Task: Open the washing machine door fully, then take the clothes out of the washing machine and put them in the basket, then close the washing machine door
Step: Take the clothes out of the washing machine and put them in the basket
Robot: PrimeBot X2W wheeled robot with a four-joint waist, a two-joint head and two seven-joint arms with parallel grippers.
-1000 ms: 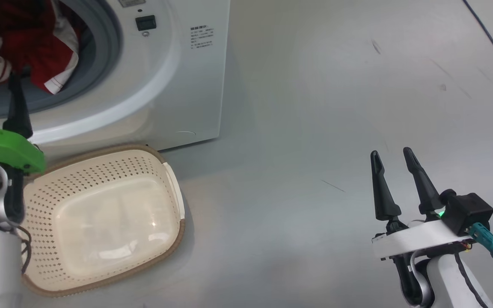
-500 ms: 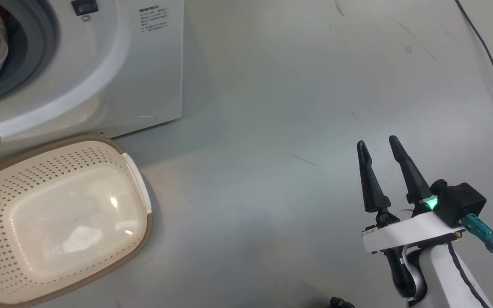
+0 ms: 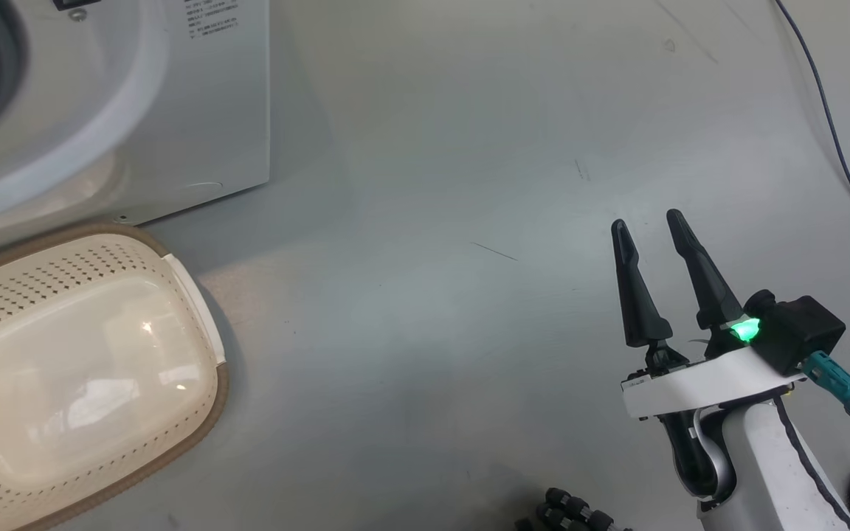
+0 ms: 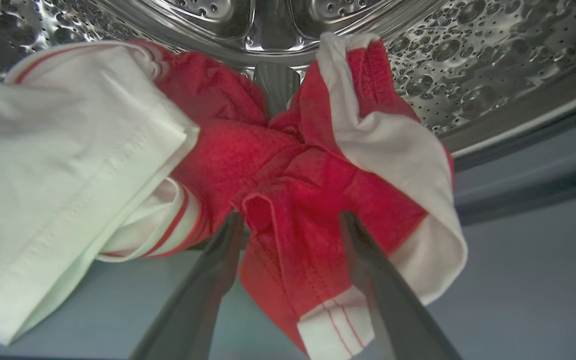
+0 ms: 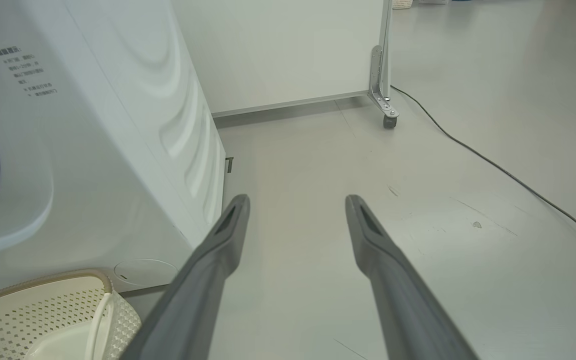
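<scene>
In the left wrist view the clothes, red with white panels and stripe trim, lie bunched at the mouth of the perforated steel drum. My left gripper is open, and a red fold sits between its spread fingers. The white washing machine stands at the head view's upper left. Its cream basket sits empty on the floor just in front. Over bare floor at the lower right, my right gripper hangs open and holds nothing. The washing machine door is out of view.
A dark cable runs across the grey floor at the far right. Behind the machine, the right wrist view shows a white partition on a caster. A black part of my base shows at the bottom edge.
The head camera has swung right, so the washer and basket slid left and the clothes and left arm left the picture. My right gripper stays open in much the same spot.
</scene>
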